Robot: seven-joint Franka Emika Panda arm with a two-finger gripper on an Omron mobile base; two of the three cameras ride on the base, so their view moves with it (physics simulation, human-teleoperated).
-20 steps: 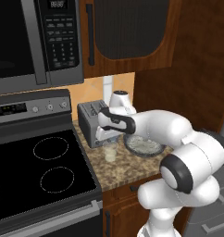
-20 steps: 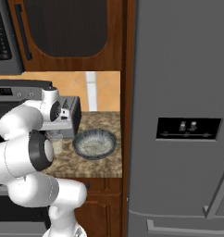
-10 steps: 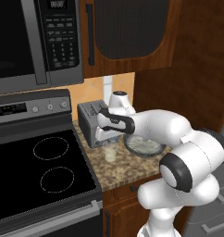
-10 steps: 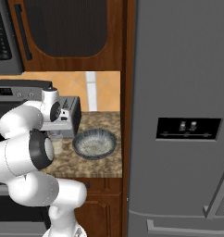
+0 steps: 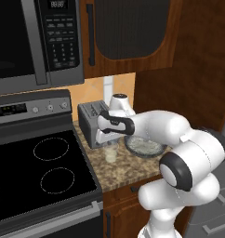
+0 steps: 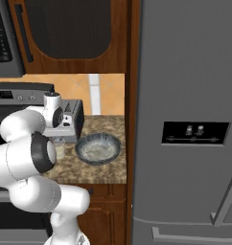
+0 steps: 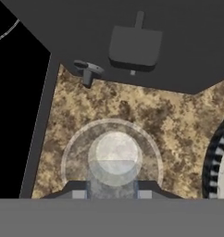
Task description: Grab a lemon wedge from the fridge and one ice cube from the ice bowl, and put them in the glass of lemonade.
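Legible txt: 88:88 on microwave display; microwave (image 5: 37, 42) keypad labels too blurry.

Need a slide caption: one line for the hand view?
Gripper above the glass of lemonade on the granite counter, toaster beyond.

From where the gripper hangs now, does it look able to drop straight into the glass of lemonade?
Probably yes. The gripper sits directly above the glass of lemonade, whose open mouth has nothing across it; the toaster and ice bowl stand off to the sides.

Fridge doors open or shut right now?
Shut: the fridge shows both doors flush, with an unbroken grey front and no interior visible.
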